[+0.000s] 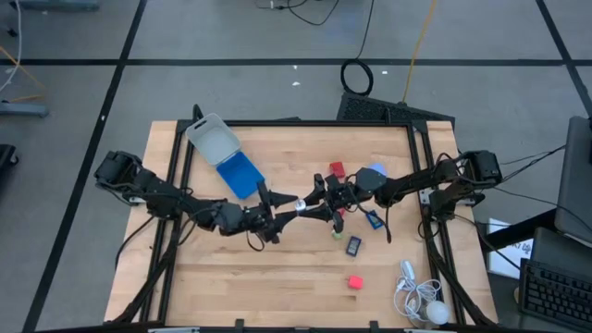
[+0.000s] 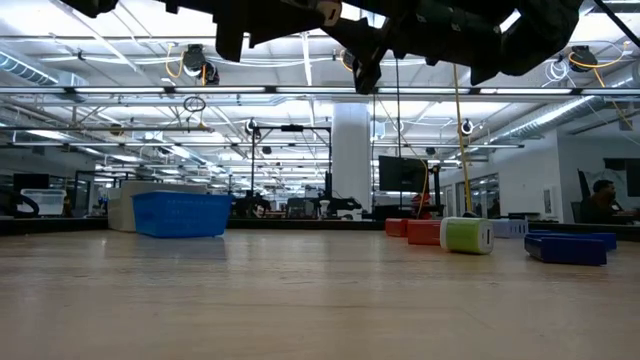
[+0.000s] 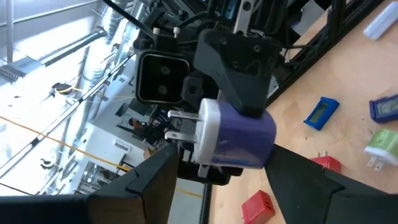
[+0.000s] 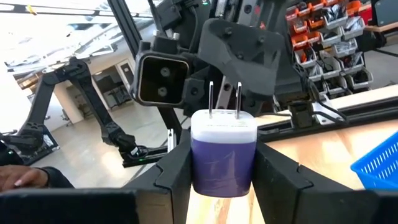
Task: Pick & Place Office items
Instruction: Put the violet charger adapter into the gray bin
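Note:
A purple plug adapter with a white face and two metal prongs hangs high over the table's middle, and my right gripper is shut on it. My left gripper faces it, open. One of its fingers stands off the adapter's prong end and the other off its base end. On the table lie other office items: red blocks, a pale blue piece, a blue one, a dark one and a green-and-white one. My right gripper pinches the adapter's purple body between its two fingers, one on each side. The fingers come about level from the table's right and lie along the body. The prongs point up, and the adapter is lifted clear. I cannot tell whether my left gripper's fingers touch the adapter.
A clear plastic box and a blue tray stand at the far left of the table. A white corded gadget lies at the near right corner. Bare wood lies along the near edge to the left.

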Robot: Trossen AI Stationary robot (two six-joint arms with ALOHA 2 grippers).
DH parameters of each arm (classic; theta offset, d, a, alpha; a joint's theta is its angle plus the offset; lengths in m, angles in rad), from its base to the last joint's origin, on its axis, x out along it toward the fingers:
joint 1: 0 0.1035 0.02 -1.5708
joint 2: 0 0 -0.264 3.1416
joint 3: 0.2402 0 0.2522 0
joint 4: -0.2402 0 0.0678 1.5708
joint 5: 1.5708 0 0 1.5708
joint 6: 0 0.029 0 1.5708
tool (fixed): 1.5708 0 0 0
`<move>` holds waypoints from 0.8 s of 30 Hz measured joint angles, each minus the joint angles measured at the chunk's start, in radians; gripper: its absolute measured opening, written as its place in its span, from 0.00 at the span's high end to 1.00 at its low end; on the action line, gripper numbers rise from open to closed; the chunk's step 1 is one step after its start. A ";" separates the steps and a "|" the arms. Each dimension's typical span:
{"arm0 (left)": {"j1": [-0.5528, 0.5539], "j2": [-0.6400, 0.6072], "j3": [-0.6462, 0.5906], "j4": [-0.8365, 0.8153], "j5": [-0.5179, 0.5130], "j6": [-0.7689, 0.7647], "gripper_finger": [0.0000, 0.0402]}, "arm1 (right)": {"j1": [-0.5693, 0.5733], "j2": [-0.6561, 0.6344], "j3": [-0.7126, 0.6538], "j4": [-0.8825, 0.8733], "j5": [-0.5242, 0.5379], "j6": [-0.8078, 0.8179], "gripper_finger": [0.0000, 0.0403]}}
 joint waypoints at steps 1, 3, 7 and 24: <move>-0.004 0.000 0.000 0.000 -0.003 0.009 0.43 | -0.001 0.000 0.000 -0.001 0.000 0.000 0.68; -0.013 0.000 0.000 0.004 -0.012 0.018 0.44 | -0.001 0.000 0.000 0.001 -0.001 0.000 0.68; -0.018 0.000 0.000 0.004 -0.014 0.020 0.44 | 0.000 0.000 0.000 0.001 -0.002 -0.001 0.68; -0.042 0.000 0.000 0.018 -0.013 0.042 0.44 | -0.001 0.000 0.000 -0.001 0.004 0.000 0.68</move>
